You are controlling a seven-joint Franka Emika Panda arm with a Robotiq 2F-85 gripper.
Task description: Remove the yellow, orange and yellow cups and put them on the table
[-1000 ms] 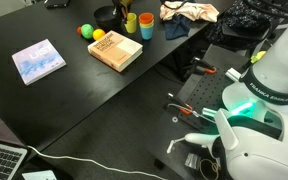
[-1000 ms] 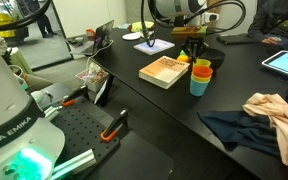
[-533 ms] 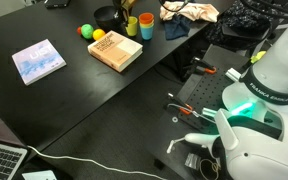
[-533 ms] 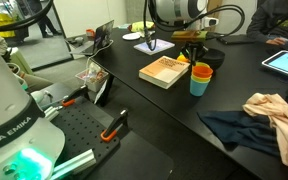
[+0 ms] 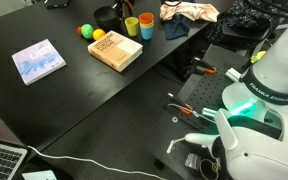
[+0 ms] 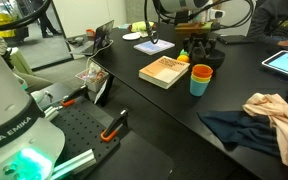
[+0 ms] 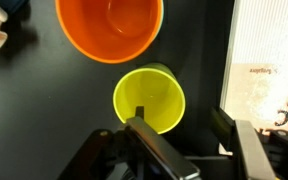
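Claw [image 7: 177, 122] is open wide, above the yellow cup [image 7: 149, 98] and off to its bowl side, and neither finger is clearly touching. Yellow cup stands upright on the black table [image 5: 64, 100], just beyond the far end of the tan book [image 5: 115, 48]. Orange cup [image 7: 109, 25] sits nested in the blue cup [image 5: 146, 32], just right of the yellow one.
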